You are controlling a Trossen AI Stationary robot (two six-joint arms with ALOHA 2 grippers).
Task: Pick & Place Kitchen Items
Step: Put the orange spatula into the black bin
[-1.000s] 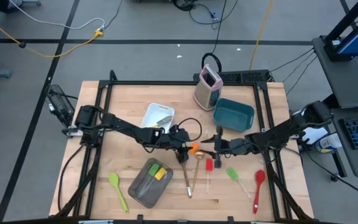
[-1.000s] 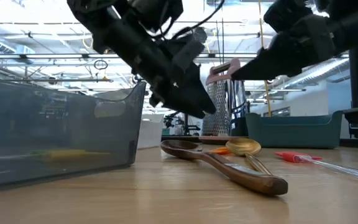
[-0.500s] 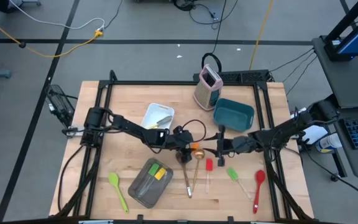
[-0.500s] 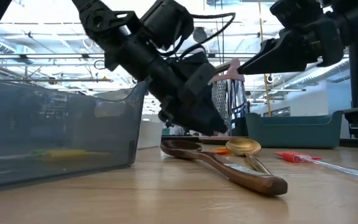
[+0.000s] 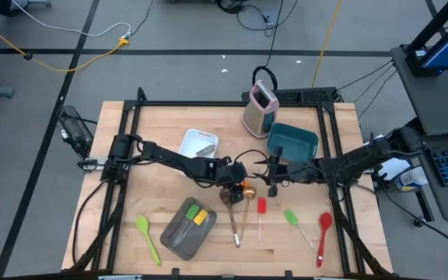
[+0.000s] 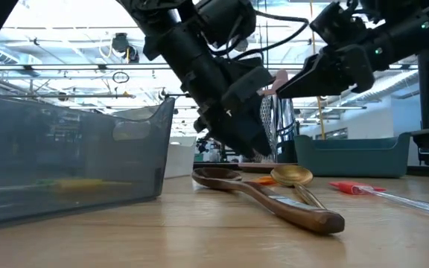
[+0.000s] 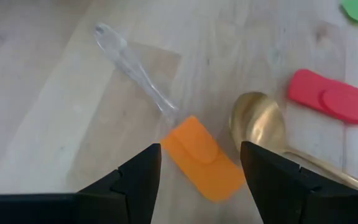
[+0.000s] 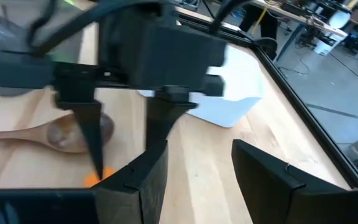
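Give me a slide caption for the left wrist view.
Open left gripper poised over the orange spatula, beside the gold spoon and red spatula.

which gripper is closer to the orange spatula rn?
Left. The left gripper is open right over the orange spatula, fingers straddling its blade. The right gripper is open beside it, farther off.

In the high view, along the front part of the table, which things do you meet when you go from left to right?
Green spatula → grey pan → wooden spoon → gold spoon → red spatula → second green spatula → red spoon.
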